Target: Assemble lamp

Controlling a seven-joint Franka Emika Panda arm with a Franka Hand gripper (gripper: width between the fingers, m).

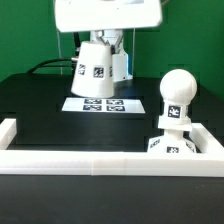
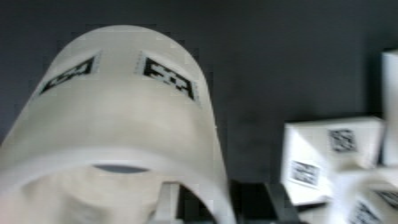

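Note:
My gripper [image 1: 106, 46] is shut on the white cone shade [image 1: 94, 69] and holds it tilted in the air above the marker board. In the wrist view the shade [image 2: 116, 110] fills most of the picture, and one finger [image 2: 175, 203] presses on its wall near the rim. The round-headed bulb [image 1: 177, 95] stands upright on the flat base [image 1: 170, 146] at the exterior view's front right, apart from the shade. Tagged faces of the base [image 2: 331, 150] show beside the shade in the wrist view.
The marker board [image 1: 100, 104] lies on the black table under the shade. A white raised border wall [image 1: 95, 163] runs along the front and up both sides. The base sits against its front right corner. Cables lie at the back left.

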